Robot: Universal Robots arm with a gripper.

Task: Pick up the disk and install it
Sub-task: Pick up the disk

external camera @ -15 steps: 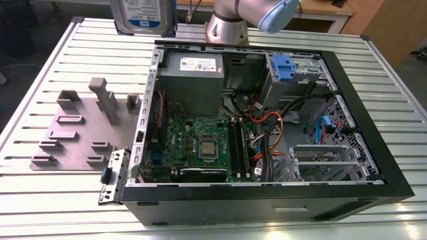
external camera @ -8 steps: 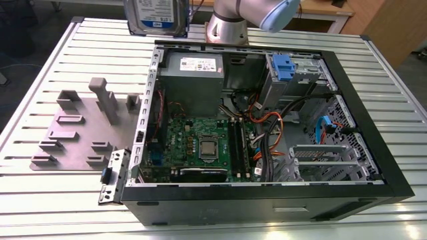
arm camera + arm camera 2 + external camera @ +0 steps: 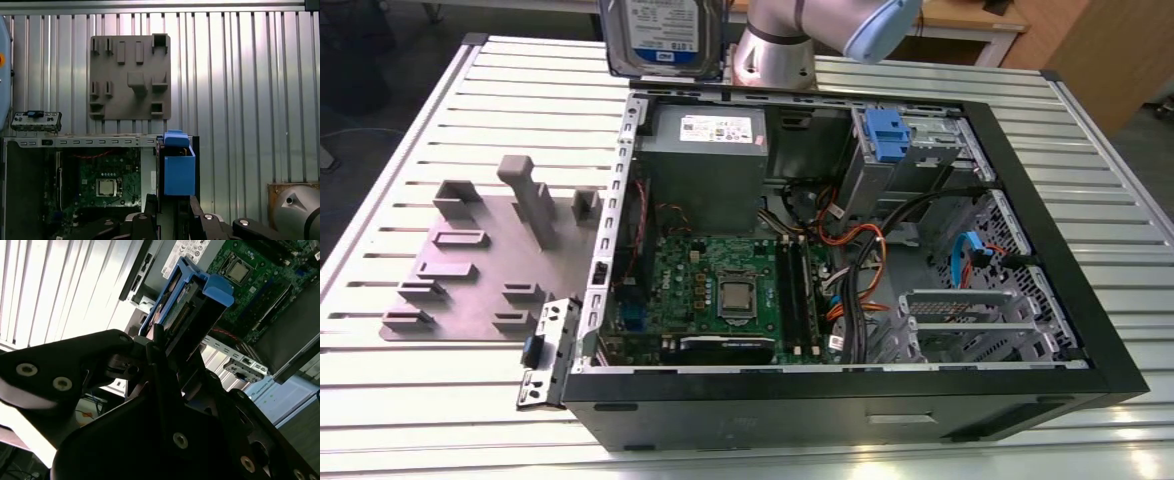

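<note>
The disk [image 3: 664,35] stands on edge, pinched at one end by the closed gripper [image 3: 162,347], probably so the blue carrier's far end stays free for a bay. The open computer case [image 3: 854,395] lies beneath the tool, with the grey fixture plate [image 3: 480,290] beside it.

The arm [image 3: 774,50] stands upright, its black tool [image 3: 171,202] clamped on the disk [image 3: 179,170].

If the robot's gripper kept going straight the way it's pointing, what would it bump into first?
The gripper holds the disk, so the disk leads. Straight ahead seems to be the grey power supply at the edge of the computer case, though depth is hard to judge.
</note>
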